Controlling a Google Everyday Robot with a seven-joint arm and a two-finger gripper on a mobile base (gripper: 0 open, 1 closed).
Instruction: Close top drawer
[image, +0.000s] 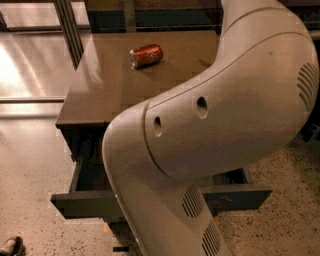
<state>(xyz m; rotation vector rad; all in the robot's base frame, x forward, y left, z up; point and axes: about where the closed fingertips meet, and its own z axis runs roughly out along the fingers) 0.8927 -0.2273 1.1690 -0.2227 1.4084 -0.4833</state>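
The top drawer (82, 204) is a wide, shallow dark grey-brown drawer. It stands pulled out from under the brown top of the cabinet (105, 85). Its flat front panel shows at the lower left and again at the right (240, 196) of my arm. My large white arm (215, 125) fills the middle and right of the camera view and hides most of the drawer. My gripper is not in view; it lies hidden behind or below the arm.
A crushed red can (146, 55) lies on the cabinet top near its far edge. Speckled floor (30, 165) lies left of the cabinet. Dark metal posts (70, 30) stand behind at the left. A dark object (11, 246) sits at the bottom left corner.
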